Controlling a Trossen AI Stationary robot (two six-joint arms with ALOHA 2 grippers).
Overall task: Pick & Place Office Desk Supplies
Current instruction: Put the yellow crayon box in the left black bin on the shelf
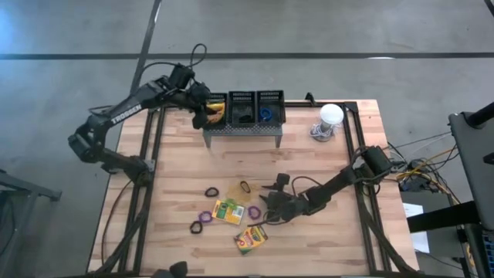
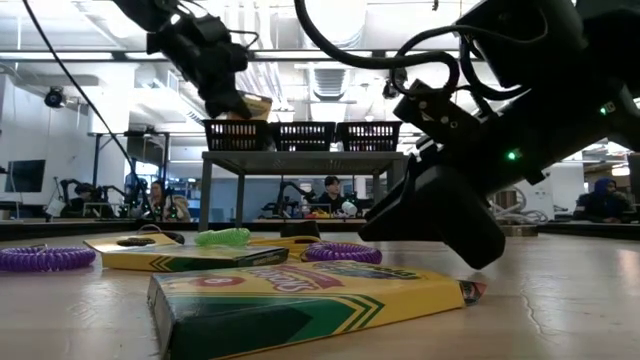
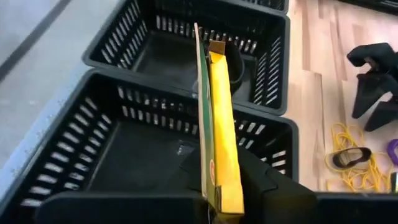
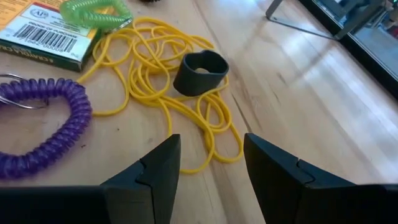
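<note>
We've got the left gripper (image 3: 224, 193) up over the leftmost mesh bin (image 3: 93, 134) on the grey stand (image 1: 241, 133), fingers pinching a crayon box (image 3: 219, 124) upright on edge, box hanging just above that bin's inside. Right gripper (image 4: 208, 168) sits low over the table (image 4: 323, 124), fingers spread w/ nothing btwn them. Just ahead of its tips: tangle of yellow loops (image 4: 143, 74) w/ a black loop (image 4: 200, 73) on it, purple coil (image 4: 43, 127) beside, green coil (image 4: 94, 12) farther off on another crayon box (image 4: 43, 37).

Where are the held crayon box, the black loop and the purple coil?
crayon box (image 3: 221, 124), left wrist view, yellow side face.
black loop (image 4: 200, 73), right wrist view, front wall.
purple coil (image 4: 73, 115), right wrist view, right-hand bend.
</note>
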